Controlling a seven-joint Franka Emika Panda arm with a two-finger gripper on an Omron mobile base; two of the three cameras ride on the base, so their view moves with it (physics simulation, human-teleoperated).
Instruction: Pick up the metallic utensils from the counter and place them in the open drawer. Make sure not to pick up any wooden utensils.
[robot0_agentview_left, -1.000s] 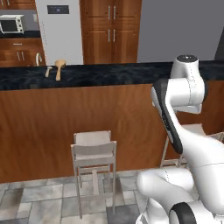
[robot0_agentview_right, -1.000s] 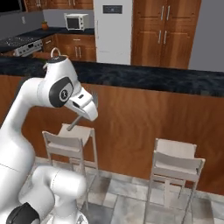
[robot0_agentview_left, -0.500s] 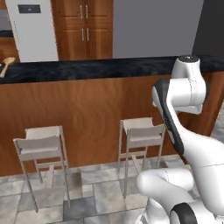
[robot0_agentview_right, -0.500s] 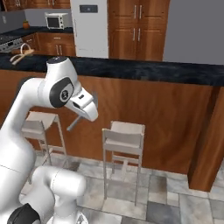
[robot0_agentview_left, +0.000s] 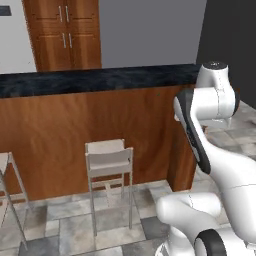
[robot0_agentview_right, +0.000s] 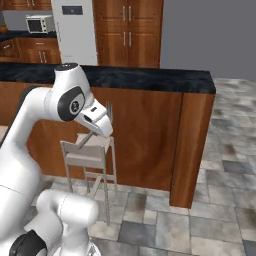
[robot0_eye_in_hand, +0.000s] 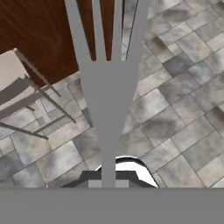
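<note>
A grey metal fork, one of the metallic utensils, is held upright in my gripper, which is shut on its handle. In the hand view its tines point away over the tiled floor. From the right base camera the fork sticks up from the gripper, in front of the counter's wooden panelling. The dark marbled counter runs across behind the arm. The open drawer and the wooden utensils are out of view.
A pale stool stands against the counter's front. The counter ends at a wooden side panel, with open tiled floor beyond it. A fridge, a microwave and tall wooden cabinets line the back wall.
The base has driven right along the counter, so the whole scene has slid left and the wooden utensils on the counter have left the views. The arm's pose is unchanged.
</note>
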